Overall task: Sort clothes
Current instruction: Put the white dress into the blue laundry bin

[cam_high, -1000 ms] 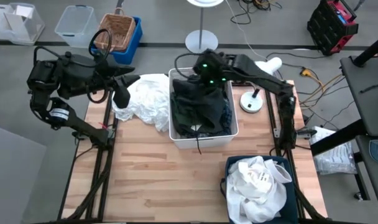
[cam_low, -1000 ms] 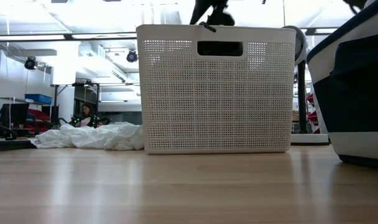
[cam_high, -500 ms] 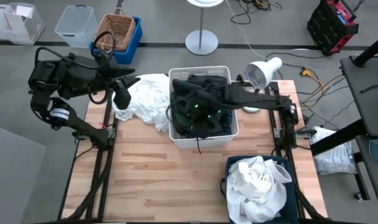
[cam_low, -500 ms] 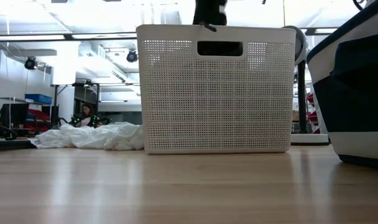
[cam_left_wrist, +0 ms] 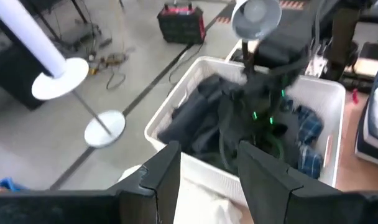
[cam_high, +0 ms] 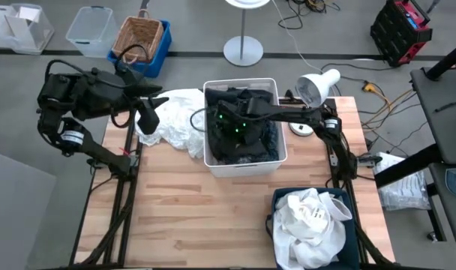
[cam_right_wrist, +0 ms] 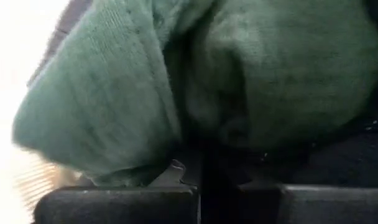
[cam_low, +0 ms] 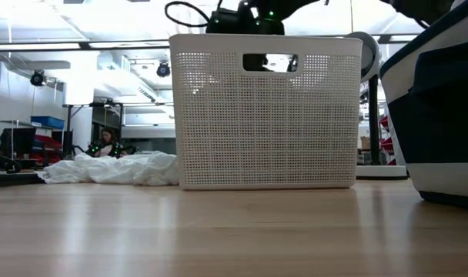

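Note:
The white bin [cam_high: 243,171] stands at the table's far middle, filled with dark clothes [cam_high: 247,148] and a blue plaid piece [cam_left_wrist: 307,121]. My right gripper [cam_high: 232,127] reaches in from the table's right and is shut on a dark green garment [cam_right_wrist: 239,74]. A heap of white clothes [cam_high: 175,124] lies on the table left of the bin. My left gripper [cam_high: 148,116] hovers at that heap's left edge, its fingers [cam_left_wrist: 167,171] open and nothing between them. My right gripper pinches a bunched fold of the dark green garment [cam_right_wrist: 195,146] between its two shut fingers. It comes slanting down from the table's right into the bin. The fabric puckers at the fingertips; the rest of it lies among the dark clothes.
A dark blue bin [cam_high: 277,201] holding white clothes [cam_high: 310,225] stands at the near right corner. A white desk lamp [cam_high: 316,85] stands at the far right, beside the right arm. Bare wood [cam_high: 183,217] lies at the near left.
My right gripper has gone from above the bin's far rim down into the bin, toward the near and left side. The dark cloth behind the bin's near handle slot has moved away, and light now shows through the slot.

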Robot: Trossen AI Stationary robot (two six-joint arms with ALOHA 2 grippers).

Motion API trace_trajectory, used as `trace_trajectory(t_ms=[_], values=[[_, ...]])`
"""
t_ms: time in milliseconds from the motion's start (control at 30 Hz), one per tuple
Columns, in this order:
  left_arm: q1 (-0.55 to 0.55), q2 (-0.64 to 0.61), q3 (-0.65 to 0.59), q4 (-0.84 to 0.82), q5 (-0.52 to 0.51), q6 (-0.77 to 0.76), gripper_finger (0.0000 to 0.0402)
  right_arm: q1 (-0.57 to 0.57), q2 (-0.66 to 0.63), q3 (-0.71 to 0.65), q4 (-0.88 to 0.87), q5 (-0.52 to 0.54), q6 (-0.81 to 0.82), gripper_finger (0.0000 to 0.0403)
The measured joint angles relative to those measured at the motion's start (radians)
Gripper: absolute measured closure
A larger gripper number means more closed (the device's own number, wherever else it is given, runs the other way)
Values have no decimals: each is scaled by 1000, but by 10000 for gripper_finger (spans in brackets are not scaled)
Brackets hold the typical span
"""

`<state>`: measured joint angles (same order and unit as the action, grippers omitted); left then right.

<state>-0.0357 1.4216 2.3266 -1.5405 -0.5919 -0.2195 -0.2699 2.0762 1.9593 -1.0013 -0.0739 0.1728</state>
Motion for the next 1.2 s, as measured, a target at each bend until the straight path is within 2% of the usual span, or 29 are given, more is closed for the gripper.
trace_trajectory(t_ms=[200,333,500,600,767,867,1033,1200], values=[[5,-2,-71,-31,-1,-114,263,14,-48,128,-51,-31,-13,390],[11,0,-165,-31,-1,-159,263,30,-73,250,-155,-39,-16,376],[19,-14,-317,-31,21,-214,263,50,-72,388,-296,-36,2,319],[19,-40,-436,-31,83,-251,263,56,-125,382,-316,-31,26,282],[45,-104,-680,-11,87,-341,263,61,-217,380,-341,-27,37,236],[110,-148,-842,99,110,-360,263,61,-279,381,-333,-22,39,217],[295,-198,-1092,381,323,-284,263,63,-348,382,-325,37,56,201],[517,-190,-1225,443,432,-244,263,69,-383,382,-326,52,97,200]])
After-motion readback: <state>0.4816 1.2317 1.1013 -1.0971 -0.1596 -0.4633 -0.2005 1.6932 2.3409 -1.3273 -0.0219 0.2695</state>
